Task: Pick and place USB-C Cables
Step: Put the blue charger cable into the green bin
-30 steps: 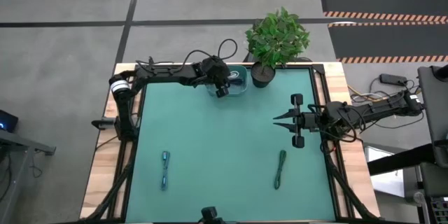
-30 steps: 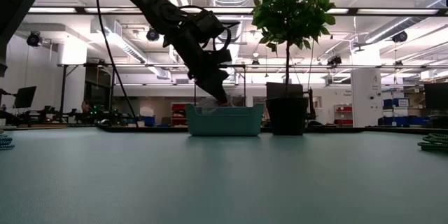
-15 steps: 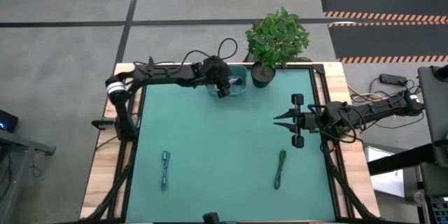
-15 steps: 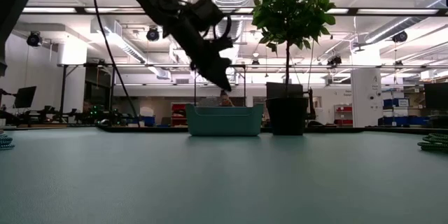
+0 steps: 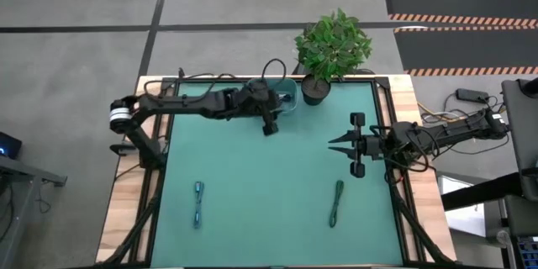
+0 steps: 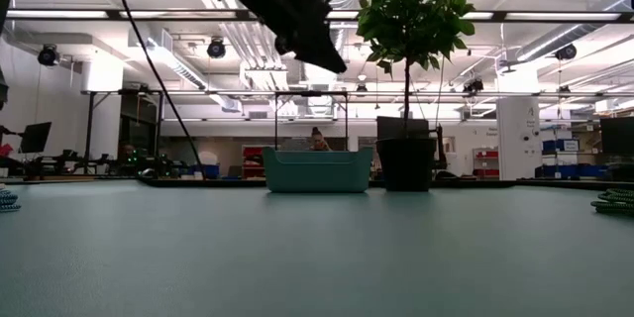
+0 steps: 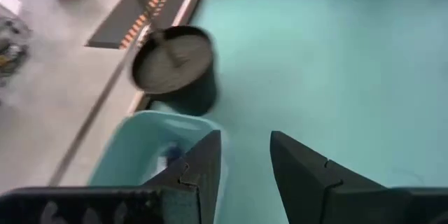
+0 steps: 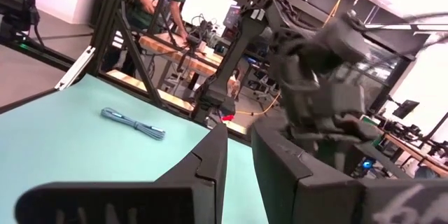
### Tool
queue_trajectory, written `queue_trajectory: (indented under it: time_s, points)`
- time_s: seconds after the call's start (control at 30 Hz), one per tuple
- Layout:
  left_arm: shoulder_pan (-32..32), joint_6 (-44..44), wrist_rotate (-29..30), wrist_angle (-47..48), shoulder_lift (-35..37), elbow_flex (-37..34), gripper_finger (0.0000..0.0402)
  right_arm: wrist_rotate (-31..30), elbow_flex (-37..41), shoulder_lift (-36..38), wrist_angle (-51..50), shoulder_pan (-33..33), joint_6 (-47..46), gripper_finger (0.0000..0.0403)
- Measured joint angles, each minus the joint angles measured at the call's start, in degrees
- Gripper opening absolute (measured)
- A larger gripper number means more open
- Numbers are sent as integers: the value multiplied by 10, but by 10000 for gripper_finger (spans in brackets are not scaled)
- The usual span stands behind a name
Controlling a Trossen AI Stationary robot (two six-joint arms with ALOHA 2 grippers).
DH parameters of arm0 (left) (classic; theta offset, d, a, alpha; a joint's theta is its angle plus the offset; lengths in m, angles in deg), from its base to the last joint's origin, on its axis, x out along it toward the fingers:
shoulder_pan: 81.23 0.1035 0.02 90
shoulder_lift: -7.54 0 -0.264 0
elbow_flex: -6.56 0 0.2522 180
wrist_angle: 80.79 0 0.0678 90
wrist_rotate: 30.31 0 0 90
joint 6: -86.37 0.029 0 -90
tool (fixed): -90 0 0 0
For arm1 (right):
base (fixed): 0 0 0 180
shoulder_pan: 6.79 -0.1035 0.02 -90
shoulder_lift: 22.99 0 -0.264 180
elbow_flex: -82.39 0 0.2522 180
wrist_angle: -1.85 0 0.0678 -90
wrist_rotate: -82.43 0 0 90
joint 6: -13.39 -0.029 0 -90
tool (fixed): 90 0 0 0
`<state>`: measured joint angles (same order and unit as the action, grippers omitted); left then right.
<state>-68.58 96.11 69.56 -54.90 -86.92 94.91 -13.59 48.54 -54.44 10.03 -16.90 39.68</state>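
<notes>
A blue USB-C cable (image 5: 198, 203) lies flat at the near left of the green table, also seen in the right wrist view (image 8: 133, 124). A green cable (image 5: 336, 203) lies flat at the near right. My left gripper (image 5: 269, 128) hangs open and empty, high above the table, just on the near side of the teal bin (image 5: 287, 97); its fingers (image 7: 210, 161) have nothing between them. Something pale lies blurred inside the bin (image 7: 170, 157). My right gripper (image 5: 331, 144) waits at the right side, pointing left, its fingers a narrow gap apart and empty.
A potted plant (image 5: 331, 46) stands at the far edge, right of the bin, with its dark pot (image 7: 173, 66) close to my left gripper. In the low view the bin (image 6: 317, 170) stands at the far edge, with a person (image 6: 318, 141) in the room behind it.
My left gripper has risen out of the teal bin and gone toward the table's near edge, ending high above the table beside the bin. Both cables on the table have kept their places.
</notes>
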Motion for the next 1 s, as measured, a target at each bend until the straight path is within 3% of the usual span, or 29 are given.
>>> queue_trajectory:
  time_s: [0.23, 0.73, 0.83, 1.0]
  points:
    - [-67, -67, 0, 102, 7, 0, 109, -10, 0, 3, -2, 0, -9, 59]
    - [-231, -309, 0, 292, 9, -25, 109, -21, 0, 3, 0, 0, -12, 59]
    - [-258, -392, -9, 345, 12, -30, 109, -21, 0, 3, 1, 0, -14, 59]
    - [-306, -610, -63, 457, 23, -30, 109, -21, 0, 3, 1, 0, -17, 59]
